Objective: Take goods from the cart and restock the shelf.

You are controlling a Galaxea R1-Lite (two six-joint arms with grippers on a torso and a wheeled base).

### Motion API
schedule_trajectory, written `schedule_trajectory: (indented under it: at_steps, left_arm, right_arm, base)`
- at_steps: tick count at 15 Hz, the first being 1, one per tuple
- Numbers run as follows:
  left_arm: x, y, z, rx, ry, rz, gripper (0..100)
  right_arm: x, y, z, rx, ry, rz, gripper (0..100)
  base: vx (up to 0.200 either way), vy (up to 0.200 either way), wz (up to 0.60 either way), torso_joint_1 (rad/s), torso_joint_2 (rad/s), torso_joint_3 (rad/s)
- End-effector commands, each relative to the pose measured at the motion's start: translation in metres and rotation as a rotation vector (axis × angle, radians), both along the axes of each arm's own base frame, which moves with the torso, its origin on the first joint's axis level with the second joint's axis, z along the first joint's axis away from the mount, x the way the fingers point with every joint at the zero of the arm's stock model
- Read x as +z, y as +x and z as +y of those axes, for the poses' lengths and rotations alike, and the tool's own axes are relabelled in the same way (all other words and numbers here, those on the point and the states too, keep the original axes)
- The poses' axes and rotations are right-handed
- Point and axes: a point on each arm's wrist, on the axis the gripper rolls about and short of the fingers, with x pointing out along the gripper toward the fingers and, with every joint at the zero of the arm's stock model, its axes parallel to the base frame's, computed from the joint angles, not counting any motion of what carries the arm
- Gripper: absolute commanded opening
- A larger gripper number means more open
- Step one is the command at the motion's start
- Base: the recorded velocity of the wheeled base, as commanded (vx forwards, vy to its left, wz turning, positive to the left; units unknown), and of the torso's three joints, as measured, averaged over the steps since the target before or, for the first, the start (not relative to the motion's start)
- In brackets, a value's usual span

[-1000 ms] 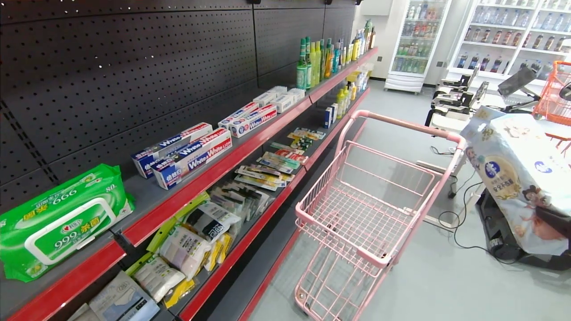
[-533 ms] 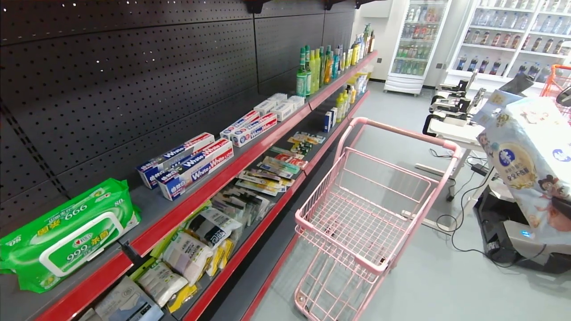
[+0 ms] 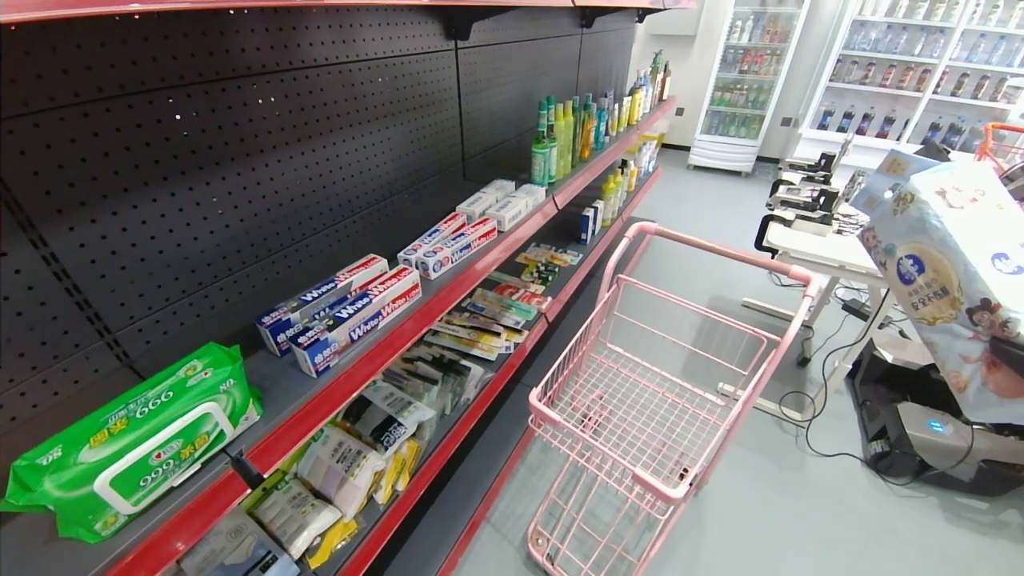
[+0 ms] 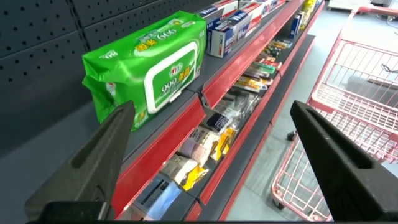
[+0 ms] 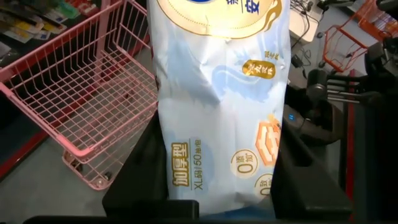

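Observation:
The pink cart (image 3: 664,384) stands beside the shelf, and its wire basket holds no goods. To the cart's right and above its rim, my right gripper (image 5: 221,186) is shut on a large pale blue printed pack (image 3: 948,272), held upright; in the right wrist view the pack (image 5: 217,106) fills the space between the fingers. My left gripper (image 4: 211,112) is open, hanging in front of the red-edged shelf (image 3: 384,352) close to a green wipes pack (image 4: 149,62). On the upper shelf that wipes pack (image 3: 132,440) lies left of the toothpaste boxes (image 3: 352,308).
The lower shelf (image 3: 448,448) holds small packets and toothbrush cards. Bottles (image 3: 564,128) stand farther along the upper shelf. A white desk (image 3: 824,248), floor cables (image 3: 816,400) and a black device (image 3: 920,432) lie to the right of the cart. Open floor lies to the cart's near right.
The head camera has moved, sliding the shelf and cart down the picture. Against the cart, the pale blue pack in my right gripper has risen a little.

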Motion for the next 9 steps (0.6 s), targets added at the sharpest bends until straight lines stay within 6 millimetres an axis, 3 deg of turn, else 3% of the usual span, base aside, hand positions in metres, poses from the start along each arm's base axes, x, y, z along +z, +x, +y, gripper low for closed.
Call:
schedule_trajectory:
  at_steps: [1,9]
  left_arm:
    - [0.0000,0.0001,0.0000,0.001,0.001,0.001,100]
    - [0.0000,0.0001,0.0000,-0.001,0.001,0.001,100]
  right_arm:
    - [-0.0018,0.0026,-0.0005,0.001,0.003,0.013,0]
    - [-0.0047,0.0087,-0.0008,0.012,-0.004,0.038,0]
  base:
    - [0.000,0.000,0.00,0.159,-0.32,-0.159]
    - [0.000,0.000,0.00,0.109,-0.21,-0.111]
